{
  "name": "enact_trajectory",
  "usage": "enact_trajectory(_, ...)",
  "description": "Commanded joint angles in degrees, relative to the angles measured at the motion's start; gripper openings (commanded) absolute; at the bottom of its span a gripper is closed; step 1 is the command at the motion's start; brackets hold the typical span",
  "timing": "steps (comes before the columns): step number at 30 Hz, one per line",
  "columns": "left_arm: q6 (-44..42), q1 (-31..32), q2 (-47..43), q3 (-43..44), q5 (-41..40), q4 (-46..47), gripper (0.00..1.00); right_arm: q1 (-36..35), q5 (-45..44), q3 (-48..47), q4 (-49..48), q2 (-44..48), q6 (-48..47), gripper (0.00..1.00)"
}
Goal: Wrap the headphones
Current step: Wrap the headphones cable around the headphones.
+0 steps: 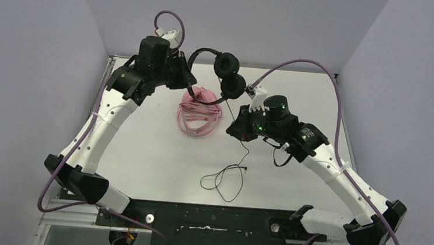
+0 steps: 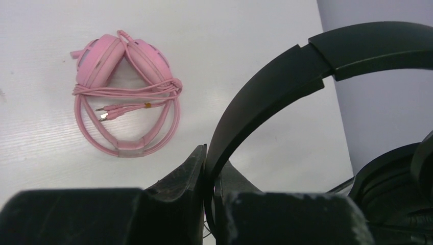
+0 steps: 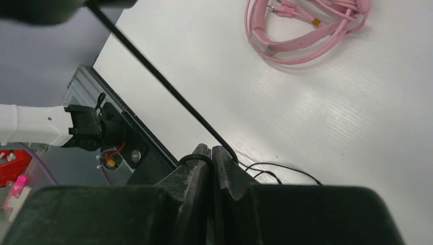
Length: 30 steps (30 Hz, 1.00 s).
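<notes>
The black headphones [image 1: 227,65] hang raised over the back of the table, and my left gripper [image 1: 188,73] is shut on their headband [image 2: 275,97]. In the left wrist view that gripper [image 2: 210,153] pinches the band edge-on, with an ear cup [image 2: 393,194] at the right. A thin black cable [image 1: 234,109] drops from the cups into my right gripper [image 1: 235,125], which is shut on it. In the right wrist view the cable [image 3: 163,81] runs taut into the shut jaws of that gripper [image 3: 210,150]. The slack [image 1: 224,181] lies looped on the table. The pink headphones [image 1: 199,112] lie bundled with their cord around them [image 2: 125,92].
Grey walls close in the table at the back and both sides. A black mounting plate [image 1: 212,221] runs along the near edge between the arm bases. The pink headphones [image 3: 306,25] lie just left of my right gripper.
</notes>
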State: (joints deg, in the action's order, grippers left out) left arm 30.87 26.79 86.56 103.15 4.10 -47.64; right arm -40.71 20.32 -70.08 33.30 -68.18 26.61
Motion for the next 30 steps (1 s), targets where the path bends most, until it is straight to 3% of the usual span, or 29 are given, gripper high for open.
enact_trajectory(1, 1.7, -1.1, -6.4, -2.8, 11.3, 14.4, 0.00, 1.3, -2.5, 2.1, -1.0, 3.2, -1.9, 0.05)
enact_trajectory(6, 4.7, -1.3, -9.4, -7.1, 16.2, 19.4, 0.00, 2.1, -1.0, 6.4, -9.4, 6.2, -1.3, 0.08)
enact_trajectory(9, 5.9, -0.8, -11.8, -10.3, 13.8, 21.1, 0.00, 2.0, 3.0, 8.0, -16.0, 7.0, 1.7, 0.10)
enact_trajectory(11, 6.0, 0.1, -13.9, -12.9, 6.3, 21.3, 0.00, 1.8, 8.6, 7.8, -21.0, 6.4, 5.1, 0.06)
enact_trajectory(13, 5.9, 1.4, -16.3, -15.5, -6.9, 20.8, 0.00, 0.1, 12.9, 8.5, -25.8, 6.4, 8.7, 0.03)
enact_trajectory(18, 6.9, 3.8, -19.9, -20.8, -26.5, 23.8, 0.00, -3.3, 12.1, 11.5, -32.7, 8.7, 13.5, 0.00)
enact_trajectory(30, 5.2, 9.3, -20.3, -23.8, -40.5, 28.2, 0.00, -7.6, 13.0, 0.4, -35.4, -2.7, 14.2, 0.00)
